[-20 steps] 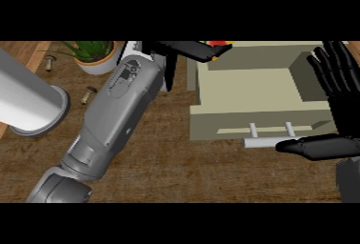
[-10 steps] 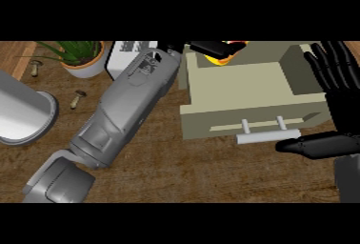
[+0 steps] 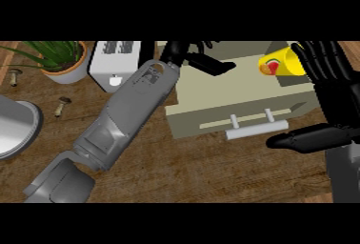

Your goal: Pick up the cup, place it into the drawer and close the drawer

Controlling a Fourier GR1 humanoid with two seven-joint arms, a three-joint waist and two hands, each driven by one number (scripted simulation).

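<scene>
The left hand [image 3: 188,51] hangs over the far left corner of the open drawer [image 3: 218,102], fingers spread loosely and holding nothing. The yellow cup [image 3: 283,64] lies on its side in the drawer's far right corner, well apart from that hand and just beside the fingers of the right hand [image 3: 336,102], which rests open at the right edge. A toaster [image 3: 116,57] stands left of the drawer.

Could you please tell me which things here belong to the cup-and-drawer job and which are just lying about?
Part of the job:
- cup
- drawer, open, with its handle
- left hand, over the drawer
- right hand, resting open at the right edge

Just lying about:
- potted plant
- toaster
- grey pot
- two small mushroom-like things
</scene>
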